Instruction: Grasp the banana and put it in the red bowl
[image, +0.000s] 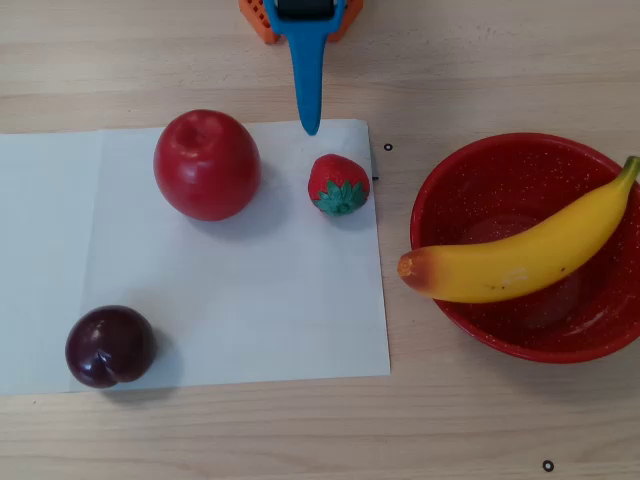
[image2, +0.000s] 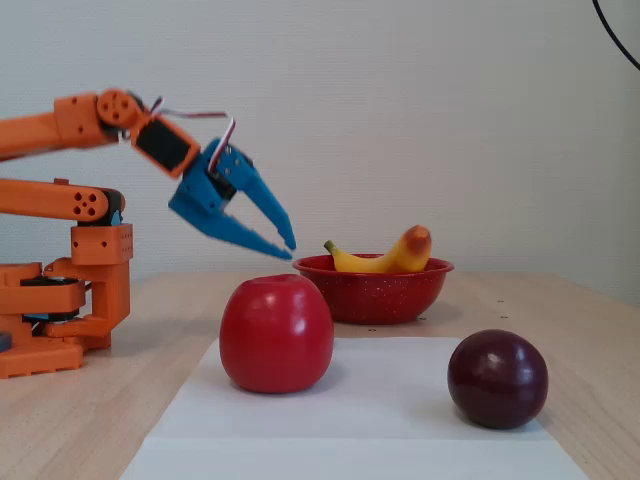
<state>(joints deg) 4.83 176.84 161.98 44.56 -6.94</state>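
Yellow and smoothly curved, the long toy banana (image: 520, 262) lies across the large glossy red bowl with fine white speckles (image: 470, 180). Its orange-tinted blunt end sticks out over the bowl's left rim in the overhead view, and its green stem tip points to the upper right edge. In the fixed view the banana (image2: 385, 258) rests on the rim of the bowl (image2: 375, 292), not flat on the bottom.

The blue two-finger tool (image2: 288, 248) hangs in the air, well apart from the bowl, with its jaws nearly closed and nothing between them. In the overhead view the tool (image: 309, 120) points down toward the small red strawberry with green leaves (image: 338, 184), without touching it.

Left of the bowl, a white paper sheet (image: 250, 300) lies on the light wooden surface (image: 300, 430). On it stand a round red apple (image: 207, 165) and a dark purple plum (image: 110, 346).

I judge that the placing step is done, because the banana is in the bowl and the tool is free. The next move probably calls only for bringing the orange arm (image2: 60, 130) to rest, keeping clear of the strawberry and apple below.
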